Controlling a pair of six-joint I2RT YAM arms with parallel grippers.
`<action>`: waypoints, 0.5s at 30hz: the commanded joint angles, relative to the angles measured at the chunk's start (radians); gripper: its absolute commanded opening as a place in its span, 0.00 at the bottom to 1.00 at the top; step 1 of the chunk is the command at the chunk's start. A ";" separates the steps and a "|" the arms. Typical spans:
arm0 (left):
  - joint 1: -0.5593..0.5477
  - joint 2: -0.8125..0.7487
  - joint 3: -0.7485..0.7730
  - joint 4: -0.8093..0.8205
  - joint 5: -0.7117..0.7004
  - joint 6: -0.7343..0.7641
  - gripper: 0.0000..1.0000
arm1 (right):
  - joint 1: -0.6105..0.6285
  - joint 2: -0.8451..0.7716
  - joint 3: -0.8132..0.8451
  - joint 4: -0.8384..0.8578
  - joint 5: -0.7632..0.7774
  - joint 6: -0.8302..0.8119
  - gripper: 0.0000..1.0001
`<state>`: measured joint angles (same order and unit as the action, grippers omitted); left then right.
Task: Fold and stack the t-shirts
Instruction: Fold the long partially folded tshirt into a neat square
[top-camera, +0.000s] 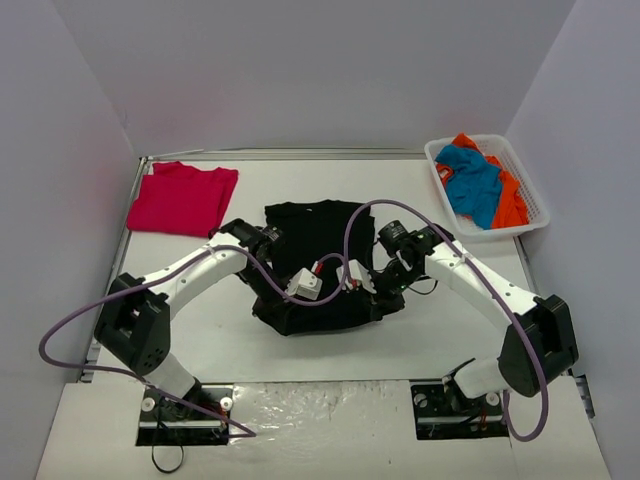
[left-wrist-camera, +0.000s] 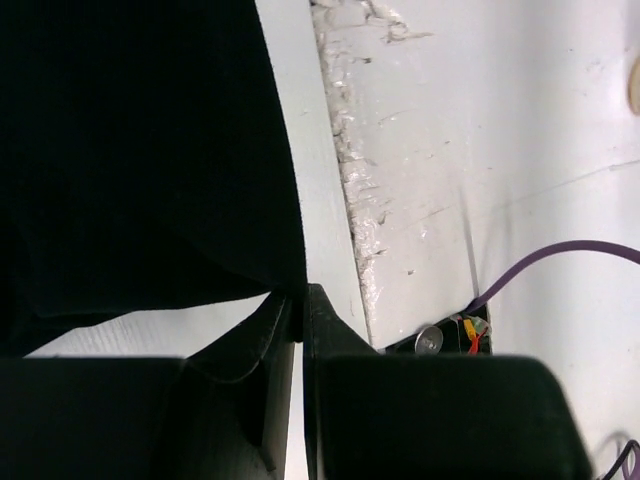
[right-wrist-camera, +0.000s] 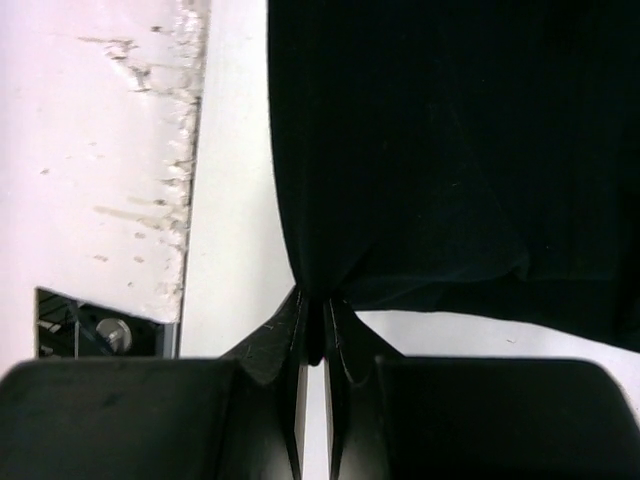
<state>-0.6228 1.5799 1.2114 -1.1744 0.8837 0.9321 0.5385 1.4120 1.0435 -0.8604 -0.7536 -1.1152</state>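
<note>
The black t-shirt (top-camera: 318, 232) lies in the middle of the table, its near part lifted and draped between both grippers. My left gripper (top-camera: 297, 291) is shut on the shirt's near left edge; in the left wrist view the cloth (left-wrist-camera: 140, 150) is pinched at the fingertips (left-wrist-camera: 301, 305). My right gripper (top-camera: 368, 283) is shut on the near right edge; in the right wrist view the cloth (right-wrist-camera: 440, 140) bunches into the fingertips (right-wrist-camera: 318, 310). A crimson-red t-shirt (top-camera: 182, 198) lies folded at the back left. Blue (top-camera: 472, 182) and orange (top-camera: 510, 200) shirts lie in the basket.
A white basket (top-camera: 532, 200) stands at the back right by the wall. White walls close in the table on three sides. Purple cables loop from both arms over the shirt. The arm bases sit at the near edge.
</note>
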 joint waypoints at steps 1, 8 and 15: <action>-0.012 -0.049 0.066 -0.224 0.055 0.137 0.02 | 0.001 -0.024 0.067 -0.193 -0.044 -0.056 0.00; -0.011 -0.130 0.042 -0.183 0.005 0.071 0.03 | 0.000 0.001 0.150 -0.301 -0.072 -0.115 0.00; -0.005 -0.231 -0.001 0.050 -0.121 -0.107 0.02 | -0.005 0.054 0.214 -0.298 -0.047 -0.133 0.00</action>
<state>-0.6331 1.3830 1.2125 -1.1736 0.8314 0.9009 0.5381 1.4387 1.2114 -1.0702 -0.8124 -1.2228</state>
